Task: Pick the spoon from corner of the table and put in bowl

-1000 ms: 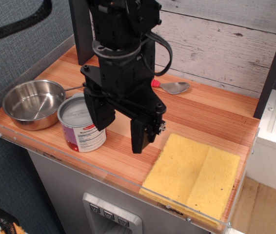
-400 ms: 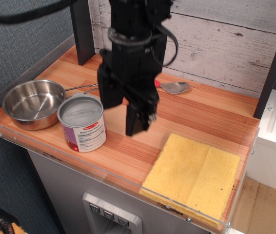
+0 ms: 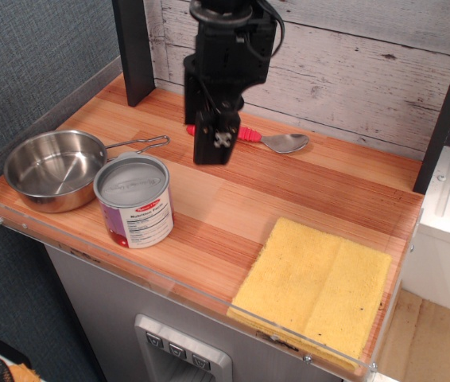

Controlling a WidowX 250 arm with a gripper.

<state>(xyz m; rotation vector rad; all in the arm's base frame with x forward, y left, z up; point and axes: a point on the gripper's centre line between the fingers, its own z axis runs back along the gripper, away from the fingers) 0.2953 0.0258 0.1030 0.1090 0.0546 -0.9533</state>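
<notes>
The spoon [image 3: 277,142] lies at the back of the wooden table [image 3: 320,191] near the wall, silver head to the right, red-pink handle [image 3: 248,134] pointing left. My black gripper [image 3: 203,143] hangs over the handle's left end, jaws open and empty, and hides part of the handle. I cannot tell how high the tips are above the handle. The shiny steel bowl [image 3: 52,169] sits empty at the table's left front corner, its wire loop handle [image 3: 141,144] pointing right, well left of the gripper.
A purple-labelled tin can [image 3: 133,200] stands right next to the bowl. A yellow sponge cloth [image 3: 316,286] lies at the front right. A clear acrylic rim [image 3: 122,267] borders the table. A dark post [image 3: 133,52] stands at the back left.
The gripper has moved from above the table's middle, near the can, back and up toward the wall, and now hangs over the spoon's handle. Nothing else moved.
</notes>
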